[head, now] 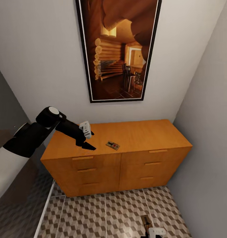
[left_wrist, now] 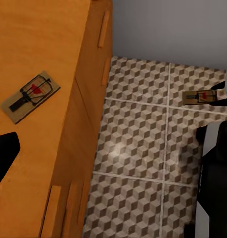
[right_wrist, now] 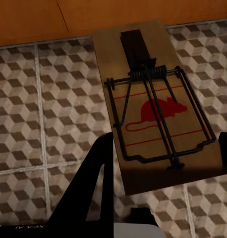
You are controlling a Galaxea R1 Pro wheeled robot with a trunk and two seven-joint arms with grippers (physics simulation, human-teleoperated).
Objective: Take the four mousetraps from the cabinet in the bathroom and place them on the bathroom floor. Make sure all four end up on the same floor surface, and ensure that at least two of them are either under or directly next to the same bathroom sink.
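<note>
One mousetrap [head: 112, 144] lies flat on the top of the orange-brown cabinet [head: 149, 132], near its front edge; in the left wrist view this mousetrap [left_wrist: 30, 95] shows its red mark. My left gripper [head: 86, 144] hovers over the cabinet top just left of that trap, open and empty, with one dark fingertip [left_wrist: 5, 152] in view. My right gripper [head: 149, 228] is low over the cube-patterned bathroom floor [head: 103, 211], in front of the cabinet. It is shut on a second mousetrap [right_wrist: 153, 104], held flat between its fingers [right_wrist: 93, 188] and also seen as a mousetrap [left_wrist: 200, 96] in the left wrist view.
A tall framed picture [head: 118, 49] hangs on the wall behind the cabinet. A grey wall [head: 209, 132] closes in on the cabinet's right side. A white edge strip [head: 44, 211] and a dark surface border the floor at the left. All drawers [head: 93, 170] are shut.
</note>
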